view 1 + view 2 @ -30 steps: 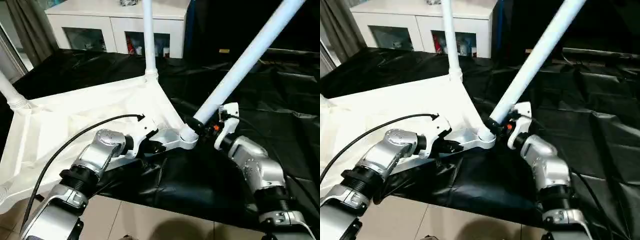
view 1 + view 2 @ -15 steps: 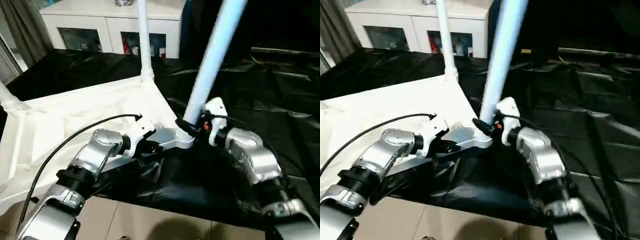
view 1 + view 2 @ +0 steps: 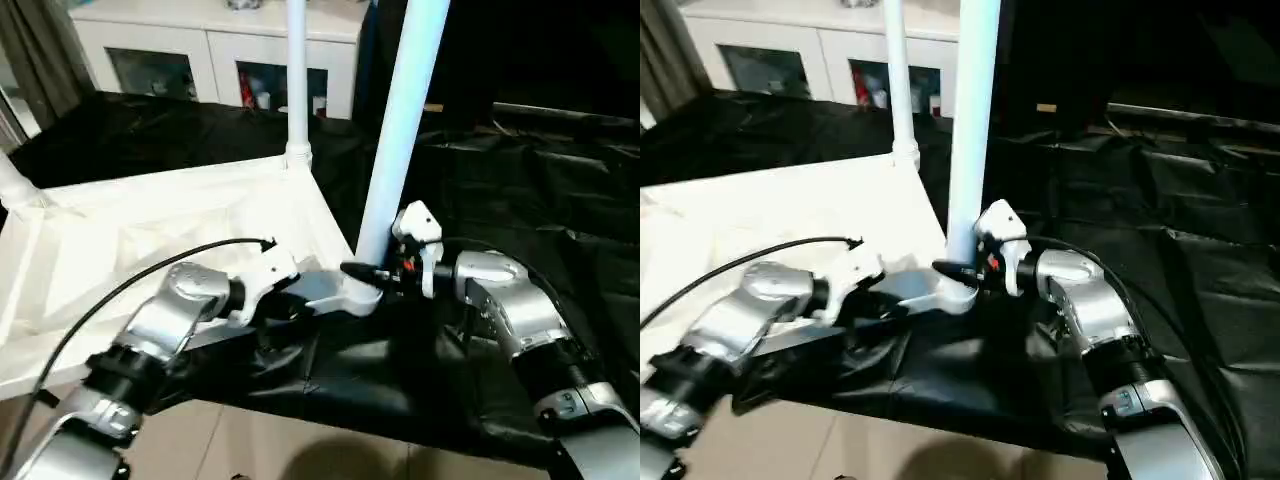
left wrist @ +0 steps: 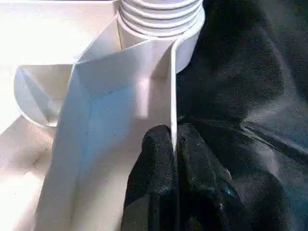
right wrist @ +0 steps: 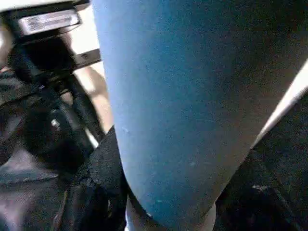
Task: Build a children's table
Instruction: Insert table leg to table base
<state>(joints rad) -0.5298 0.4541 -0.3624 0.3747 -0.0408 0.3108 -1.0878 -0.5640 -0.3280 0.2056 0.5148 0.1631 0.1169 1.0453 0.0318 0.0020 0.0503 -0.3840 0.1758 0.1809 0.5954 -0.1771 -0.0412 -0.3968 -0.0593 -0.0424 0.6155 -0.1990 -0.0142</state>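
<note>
The children's table lies upside down, its white top (image 3: 150, 230) on the black sheet. One leg (image 3: 296, 80) stands in the far corner socket and another (image 3: 14, 185) at the left corner. A third leg (image 3: 402, 130) stands nearly upright in the near right corner socket (image 3: 350, 295). My right gripper (image 3: 372, 272) is shut on this leg just above the socket, and the leg (image 5: 168, 106) sits between its fingers. My left gripper (image 4: 173, 137) is shut on the thin rim wall (image 4: 172, 86) of the top, close to that same socket (image 4: 159, 14).
A white cabinet with glass doors (image 3: 220, 50) stands behind the work. The black sheet (image 3: 520, 180) spreads to the right and back. Pale floor tiles (image 3: 300, 450) show at the near edge. A black cable (image 3: 130, 285) arcs over my left forearm.
The leg in my right gripper has swung from a strong rightward tilt to nearly upright in the socket. My right arm turned with it. The left gripper kept its hold on the rim.
</note>
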